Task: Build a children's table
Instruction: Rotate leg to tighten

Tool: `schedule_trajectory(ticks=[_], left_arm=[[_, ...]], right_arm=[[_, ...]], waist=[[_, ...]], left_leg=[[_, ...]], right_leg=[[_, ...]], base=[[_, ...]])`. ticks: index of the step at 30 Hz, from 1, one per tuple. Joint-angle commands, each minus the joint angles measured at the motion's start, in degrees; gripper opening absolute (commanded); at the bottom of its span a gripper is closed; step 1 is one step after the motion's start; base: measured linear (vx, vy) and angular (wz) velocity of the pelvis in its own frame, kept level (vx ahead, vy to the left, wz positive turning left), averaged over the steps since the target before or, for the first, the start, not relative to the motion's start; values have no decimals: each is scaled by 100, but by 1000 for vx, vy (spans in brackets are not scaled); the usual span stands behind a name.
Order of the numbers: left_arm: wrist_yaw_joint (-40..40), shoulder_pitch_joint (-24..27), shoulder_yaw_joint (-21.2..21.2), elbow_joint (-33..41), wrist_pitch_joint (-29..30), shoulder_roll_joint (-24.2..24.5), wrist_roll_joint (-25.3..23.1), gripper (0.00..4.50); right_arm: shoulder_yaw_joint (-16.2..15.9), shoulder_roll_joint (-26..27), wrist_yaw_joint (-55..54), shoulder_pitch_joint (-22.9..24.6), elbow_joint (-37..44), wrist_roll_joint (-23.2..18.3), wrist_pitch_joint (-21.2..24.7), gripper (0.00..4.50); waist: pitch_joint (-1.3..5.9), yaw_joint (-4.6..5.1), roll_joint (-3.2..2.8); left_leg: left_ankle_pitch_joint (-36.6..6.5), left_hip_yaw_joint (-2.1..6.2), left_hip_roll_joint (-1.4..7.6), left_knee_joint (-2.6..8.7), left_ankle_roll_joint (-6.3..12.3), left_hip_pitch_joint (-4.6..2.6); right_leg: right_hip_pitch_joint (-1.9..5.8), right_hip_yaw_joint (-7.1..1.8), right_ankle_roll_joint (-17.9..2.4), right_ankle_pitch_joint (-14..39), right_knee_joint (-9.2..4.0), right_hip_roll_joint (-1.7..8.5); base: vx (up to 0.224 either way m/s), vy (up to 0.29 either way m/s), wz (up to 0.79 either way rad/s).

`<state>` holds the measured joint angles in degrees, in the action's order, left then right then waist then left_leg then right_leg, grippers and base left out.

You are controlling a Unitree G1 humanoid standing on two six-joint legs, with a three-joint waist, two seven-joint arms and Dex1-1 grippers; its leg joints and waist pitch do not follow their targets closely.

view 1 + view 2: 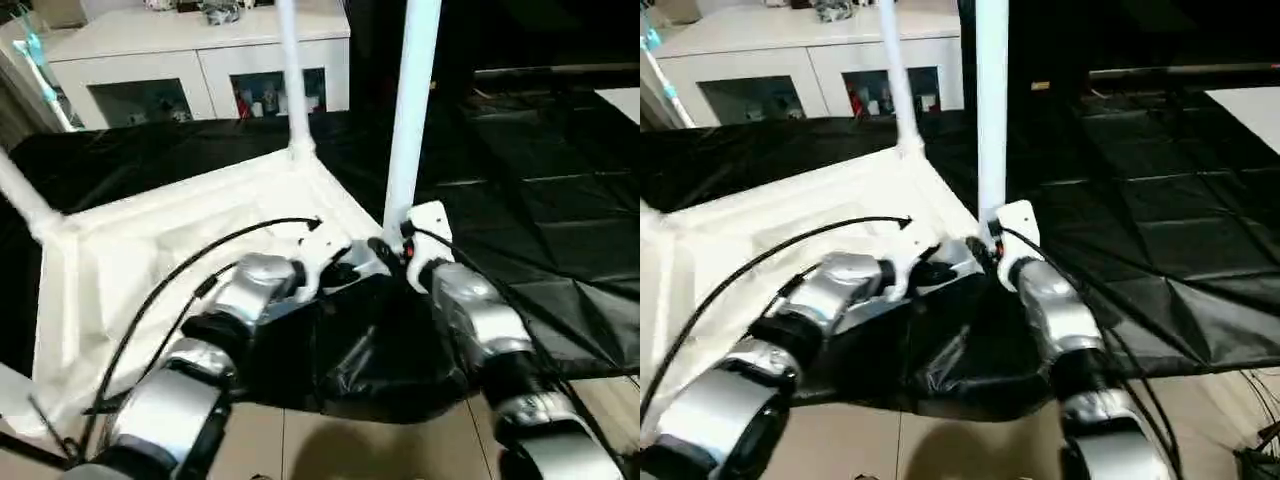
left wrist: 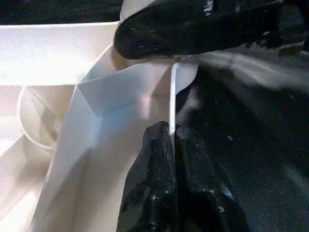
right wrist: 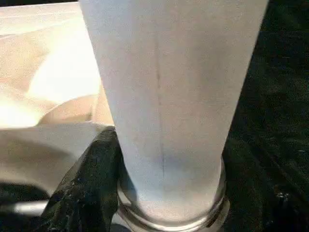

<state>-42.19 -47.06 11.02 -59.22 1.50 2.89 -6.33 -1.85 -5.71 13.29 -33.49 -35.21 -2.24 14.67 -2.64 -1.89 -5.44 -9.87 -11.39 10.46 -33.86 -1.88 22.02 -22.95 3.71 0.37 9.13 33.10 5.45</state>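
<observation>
Table top: the white plastic rectangular table top (image 1: pixel 180 250) with a raised rim is lying upside down on the black-covered work table (image 1: pixel 560 230), its near corner right at the table's front edge.
Left gripper: the left gripper (image 2: pixel 173 145) has its two black fingers pinched together on the thin rim wall of that top, just beside the near corner.
Right gripper: the right gripper (image 3: pixel 159 193) sits at the base of the nearest long white tapered tube leg (image 1: pixel 412 110). One black finger (image 3: pixel 91 183) is pressed against the leg's side, so it looks clamped around the leg, though I can't really make out the other finger.
Near leg: standing upright in the rounded corner socket (image 3: pixel 174 220), bottom end already seated in the ring.
Other legs: a second leg (image 1: pixel 292 80) stands upright at the far corner, and a third leg (image 1: pixel 22 200) slants out of the corner off to the robot's left.
Background: a white glass-door cabinet (image 1: pixel 200 75) stands behind the work table.
</observation>
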Motion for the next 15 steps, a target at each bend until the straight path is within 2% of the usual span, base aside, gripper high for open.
schedule_trajectory(ticks=[1,3,7,8,10,12,13,15], left_arm=[[257,-49,-77,-83,-18,-99,46,0],[374,-84,-97,-187,-88,-162,31,0],[358,-79,-87,-243,-138,-177,13,0],[302,-66,-75,-242,-169,-154,5,0],[89,-44,-29,-261,-370,-20,-22,0],[-2,-36,-22,-266,-458,39,-17,0],[-62,-33,-22,-273,-490,66,-6,0],[-155,-17,-5,-265,-549,123,-11,0]], right_arm=[[-152,148,-55,98,-279,77,192,259],[-256,231,-148,22,-353,220,106,259],[-278,259,-55,12,-340,241,-15,259],[-210,227,16,28,-305,173,-82,315],[59,-32,359,86,-170,-101,-317,329],[107,-184,591,122,-97,-196,-381,331],[145,-254,735,143,-52,-267,-394,358],[75,-455,1073,226,90,-279,-448,372]], waist=[[358,0,145],[364,7,141],[363,-2,146],[363,-4,148],[365,-11,159],[377,-26,141],[379,-22,150],[386,-40,141]], left_leg=[[-1680,148,189,426,215,-109],[-1679,149,187,425,237,-107],[-1730,145,191,424,261,-117],[-1701,147,193,427,270,-110],[-1704,147,193,424,300,-111],[-1585,145,203,414,363,-95],[-1556,142,200,414,384,-84],[-1457,131,197,394,449,-86]], right_leg=[[217,-163,-1040,2257,-489,308],[216,-161,-1057,2193,-478,303],[213,-166,-1050,2256,-487,315],[219,-167,-1054,2224,-479,312],[220,-168,-1045,2228,-486,317],[237,-172,-1093,1974,-451,315],[247,-168,-1120,1904,-446,310],[254,-163,-1212,1759,-433,314]], base=[[0,0,0],[0,0,0],[0,0,0],[0,0,0],[0,0,0],[0,0,0],[0,0,0],[0,0,0]])
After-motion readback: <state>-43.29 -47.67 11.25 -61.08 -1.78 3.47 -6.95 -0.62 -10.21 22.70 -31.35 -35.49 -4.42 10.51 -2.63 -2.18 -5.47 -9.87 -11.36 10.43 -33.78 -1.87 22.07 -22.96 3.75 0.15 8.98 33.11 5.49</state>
